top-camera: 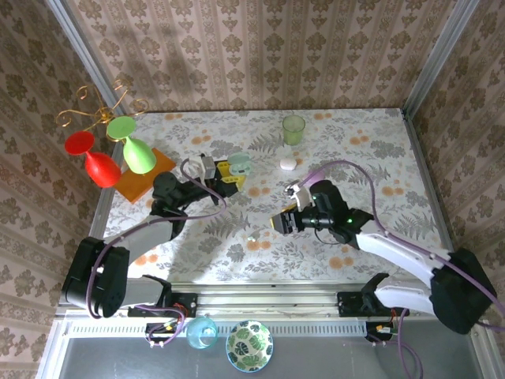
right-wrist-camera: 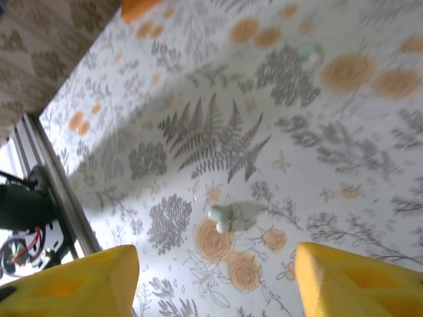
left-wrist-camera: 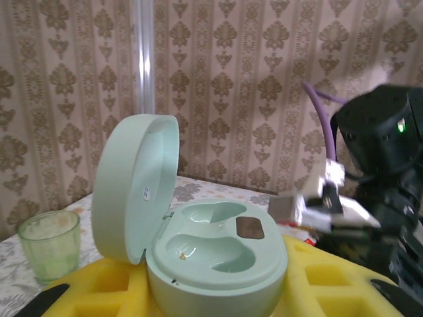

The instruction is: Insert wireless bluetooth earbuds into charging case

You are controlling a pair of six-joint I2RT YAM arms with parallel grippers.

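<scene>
Right wrist view: two yellow fingers (right-wrist-camera: 73, 281) sit in the bottom corners. Both are cut off by the lower edge, so their full length is not seen. The right gripper (right-wrist-camera: 215, 274) is spread wide, with the flowered table (right-wrist-camera: 132, 99) showing between the jaws.

The earbud (right-wrist-camera: 234, 212) is pale mint and lies on the table just beyond the fingertips. It is roughly centred in the gap and touches neither finger. Focus is soft, so which way it faces cannot be told.

Farther out lies a second small pale green blob (right-wrist-camera: 309, 53). It is too blurred to identify.

Top view: the right gripper is low over the middle of the table, and the earbud is a tiny speck just left of it. The left gripper (top-camera: 230, 166) is farther left and farther away, closed on the charging case (left-wrist-camera: 211, 257).

Left wrist view: the case sits between two yellow pads (left-wrist-camera: 337, 284), its base cut off by the frame. The lid stands open and upright on the left, and two wells face up with a dark square beside them. The right arm (left-wrist-camera: 383, 145) is a blur behind the case, on the right.

The earbud lies well apart from the case, on its near side. A white case (top-camera: 288, 163) lies to the right of the held case. A green cup (top-camera: 293, 129) stands beyond it, near the far edge.
</scene>
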